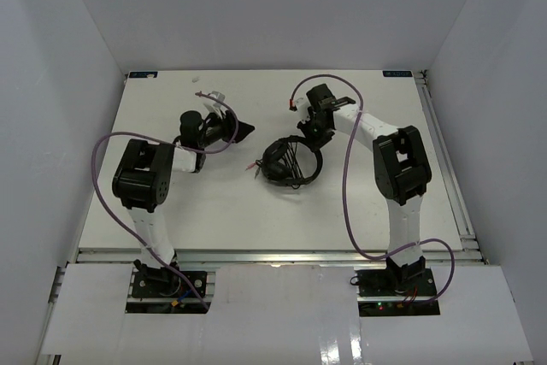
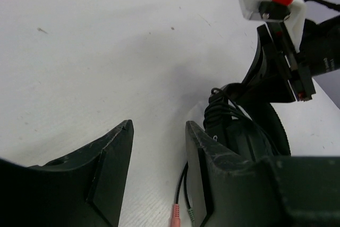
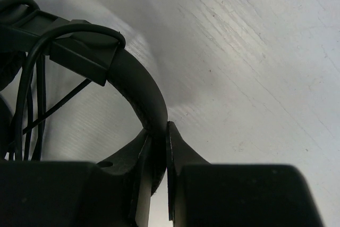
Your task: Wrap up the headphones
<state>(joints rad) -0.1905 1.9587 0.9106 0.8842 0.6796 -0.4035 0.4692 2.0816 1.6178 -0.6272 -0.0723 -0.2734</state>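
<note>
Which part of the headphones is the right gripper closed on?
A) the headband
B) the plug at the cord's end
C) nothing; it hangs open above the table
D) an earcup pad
A: in the right wrist view, the right gripper has both fingers pinched against the curved headband of the headphones, with the cord running off to the side, outside the grip.

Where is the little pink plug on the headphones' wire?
The pink plug lies on the table, at the bottom of the left wrist view by the left gripper; from above, it's just left of the headphones.
</note>
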